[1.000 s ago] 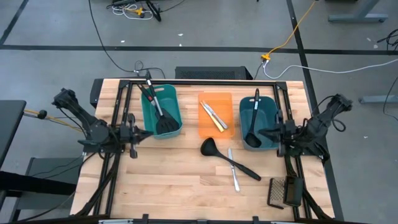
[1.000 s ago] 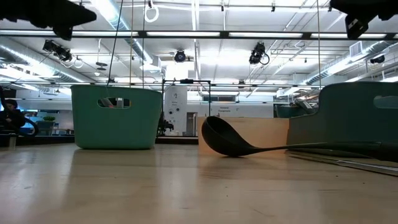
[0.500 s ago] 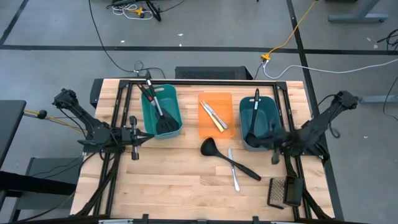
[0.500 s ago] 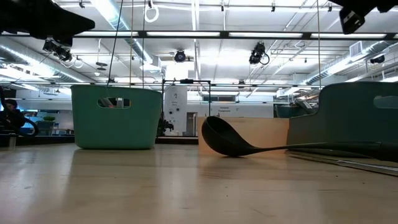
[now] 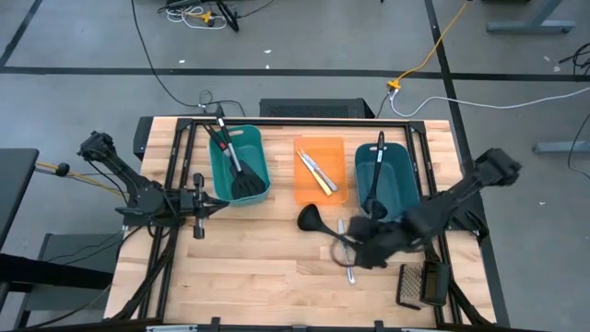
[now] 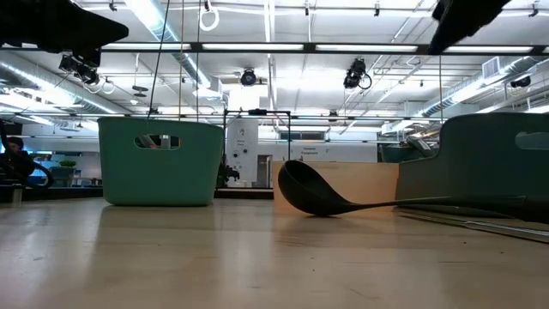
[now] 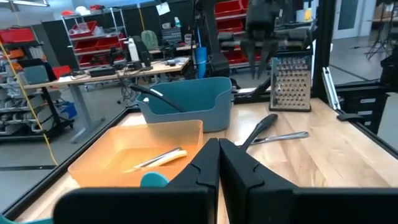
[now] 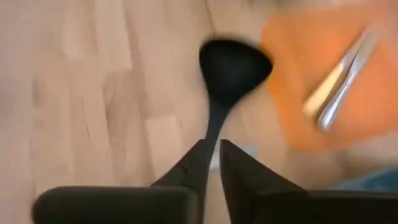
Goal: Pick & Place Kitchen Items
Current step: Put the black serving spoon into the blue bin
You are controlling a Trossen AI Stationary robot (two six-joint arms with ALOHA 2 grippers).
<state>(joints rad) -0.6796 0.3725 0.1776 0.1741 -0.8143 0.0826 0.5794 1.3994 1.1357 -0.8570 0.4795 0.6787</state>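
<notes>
Since a second ago, the right gripper [image 5: 355,254] is swung out over the black ladle [image 5: 318,224] on the counter [image 5: 258,267], fingers slightly parted, nothing held. Left gripper [image 5: 197,205] is kept closed.

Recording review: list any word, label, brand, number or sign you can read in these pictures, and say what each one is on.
No readable text in any view.
Sign on the white column behind the table, low view: too small to read.
Paper notes in the room, left wrist view: too blurred to read.
</notes>
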